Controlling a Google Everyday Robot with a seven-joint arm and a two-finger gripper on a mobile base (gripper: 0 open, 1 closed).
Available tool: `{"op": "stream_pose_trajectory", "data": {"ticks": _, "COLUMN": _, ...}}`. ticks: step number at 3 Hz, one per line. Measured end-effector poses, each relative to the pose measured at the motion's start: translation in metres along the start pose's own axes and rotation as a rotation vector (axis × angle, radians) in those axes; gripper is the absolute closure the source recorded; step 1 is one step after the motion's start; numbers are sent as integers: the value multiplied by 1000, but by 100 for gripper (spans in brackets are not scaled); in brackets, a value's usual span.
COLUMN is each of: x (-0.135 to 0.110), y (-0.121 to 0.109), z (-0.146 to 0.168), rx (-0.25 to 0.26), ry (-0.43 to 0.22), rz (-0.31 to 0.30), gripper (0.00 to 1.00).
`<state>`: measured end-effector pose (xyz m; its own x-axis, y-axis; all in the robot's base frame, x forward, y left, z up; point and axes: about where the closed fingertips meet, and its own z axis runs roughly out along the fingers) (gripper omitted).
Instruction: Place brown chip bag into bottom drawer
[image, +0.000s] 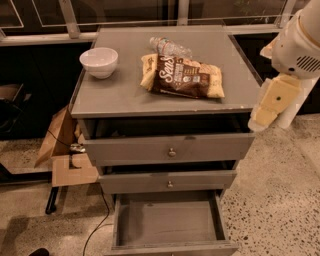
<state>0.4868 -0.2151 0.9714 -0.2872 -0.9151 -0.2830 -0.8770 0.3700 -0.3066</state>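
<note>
The brown chip bag (182, 76) lies flat on the grey cabinet top (120, 95), right of centre, dark brown with white script and tan ends. The bottom drawer (167, 222) is pulled open below the two knobbed drawers, and its flat grey floor is bare. My gripper (269, 102) hangs at the cabinet's right side, off the top's front right corner. It is apart from the bag and higher than the cabinet top. The white arm (300, 42) rises above it.
A white bowl (99, 61) sits at the top's left. A clear plastic bottle (170, 47) lies just behind the bag. The top drawer (170, 147) and middle drawer (167, 181) stand slightly ajar. Cardboard (62, 150) and a cable lie on the floor at left.
</note>
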Motion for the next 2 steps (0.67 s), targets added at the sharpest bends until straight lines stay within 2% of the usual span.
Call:
{"op": "stream_pose_trajectory", "data": {"ticks": 1, "x": -17, "y": -34, "z": 31, "rx": 38, "ry": -56, "rz": 62, "gripper": 0}}
{"op": "stream_pose_trajectory", "data": {"ticks": 2, "x": -33, "y": -54, "z": 57, "rx": 41, "ry": -100, "rz": 85, "gripper": 0}}
